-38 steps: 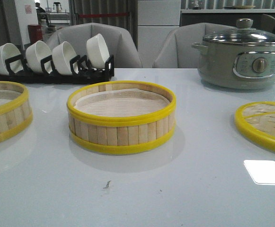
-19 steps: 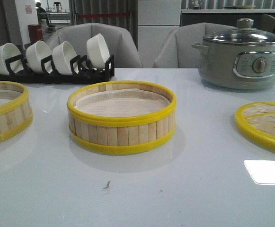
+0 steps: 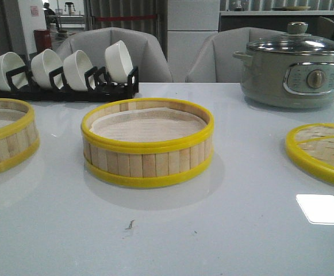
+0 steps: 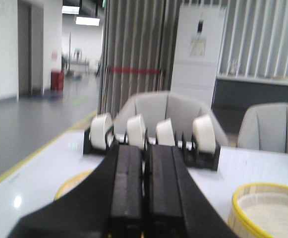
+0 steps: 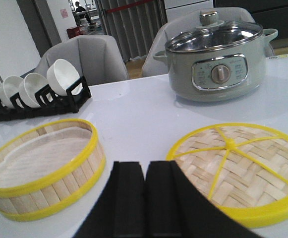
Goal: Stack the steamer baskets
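Note:
One steamer basket [image 3: 148, 144] with pale bamboo slats, yellow rims and a white liner stands in the middle of the table. A second steamer basket [image 3: 6, 135] stands at the left edge, partly cut off. No gripper shows in the front view. In the left wrist view my left gripper [image 4: 145, 148] is shut and empty, above the table between the left basket [image 4: 72, 182] and the middle basket [image 4: 267, 210]. In the right wrist view my right gripper [image 5: 144, 166] is shut and empty, between the middle basket [image 5: 42, 166] and the lid.
A flat woven lid [image 3: 325, 152] with a yellow rim lies at the right; it also shows in the right wrist view [image 5: 240, 166]. A grey electric pot [image 3: 293, 66] stands at the back right. A black rack of white bowls [image 3: 63, 75] stands at the back left.

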Controlling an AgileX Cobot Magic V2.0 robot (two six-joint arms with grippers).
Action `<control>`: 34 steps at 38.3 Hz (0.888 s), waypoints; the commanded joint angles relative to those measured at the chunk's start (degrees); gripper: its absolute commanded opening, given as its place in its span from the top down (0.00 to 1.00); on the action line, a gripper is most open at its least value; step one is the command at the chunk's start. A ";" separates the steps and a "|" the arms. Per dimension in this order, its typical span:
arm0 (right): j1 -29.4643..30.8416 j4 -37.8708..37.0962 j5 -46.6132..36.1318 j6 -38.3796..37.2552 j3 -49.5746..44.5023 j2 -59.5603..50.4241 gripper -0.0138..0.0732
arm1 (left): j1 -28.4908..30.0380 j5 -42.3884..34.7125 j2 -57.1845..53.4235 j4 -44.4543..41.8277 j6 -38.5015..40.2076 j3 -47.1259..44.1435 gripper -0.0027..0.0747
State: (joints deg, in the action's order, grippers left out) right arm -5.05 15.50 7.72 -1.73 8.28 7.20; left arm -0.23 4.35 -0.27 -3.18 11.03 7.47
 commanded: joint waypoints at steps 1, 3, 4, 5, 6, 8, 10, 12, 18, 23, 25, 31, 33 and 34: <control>-0.16 1.45 -4.76 -0.27 7.89 8.09 0.78 | -0.08 3.14 1.55 0.75 1.03 7.39 0.85; -0.16 1.45 -4.46 -0.27 11.94 13.28 0.78 | -0.08 3.58 3.09 0.46 1.03 10.51 0.85; -0.16 1.45 -3.91 -0.27 13.97 15.94 0.78 | -0.08 3.58 4.14 0.46 1.03 11.72 0.85; -0.16 1.45 -3.53 -0.21 15.46 17.86 0.78 | -0.08 3.58 5.34 0.46 1.03 13.32 0.85; -0.16 1.45 -2.55 -0.21 17.94 21.00 0.78 | -0.08 3.58 6.31 0.69 1.03 14.52 0.85; -0.16 1.38 -0.62 -0.15 21.23 25.02 0.78 | -0.08 4.31 9.38 1.00 1.03 17.63 0.85; -0.16 1.33 1.78 0.43 24.54 28.96 0.78 | -0.08 6.22 12.94 1.00 1.03 20.61 0.85; -0.16 1.33 3.48 0.96 26.92 31.78 0.78 | -0.08 9.08 16.23 1.10 1.03 23.26 0.85; -0.16 1.33 4.74 0.96 30.47 36.96 0.78 | -0.08 13.65 25.30 1.76 1.03 29.03 0.85; -0.16 1.38 2.31 0.96 30.61 37.28 0.78 | -0.08 13.53 29.98 3.18 1.03 31.58 0.85; -0.16 1.38 1.11 0.96 30.61 37.28 0.78 | -0.08 12.97 30.66 4.59 1.03 31.70 0.85; -0.28 1.38 -1.46 0.96 30.61 37.28 0.78 | -0.08 12.74 30.80 6.04 1.03 31.77 0.85; -0.97 1.38 -2.25 0.96 30.61 37.28 0.78 | -0.08 12.46 30.80 6.04 1.03 31.77 0.85; -1.30 1.38 -2.70 0.96 30.61 37.28 0.78 | -0.08 12.17 30.80 6.04 1.03 31.77 0.85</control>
State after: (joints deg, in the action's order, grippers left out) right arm -5.55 16.28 11.46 -1.24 36.58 44.62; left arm -0.23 22.01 29.95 2.13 11.77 37.01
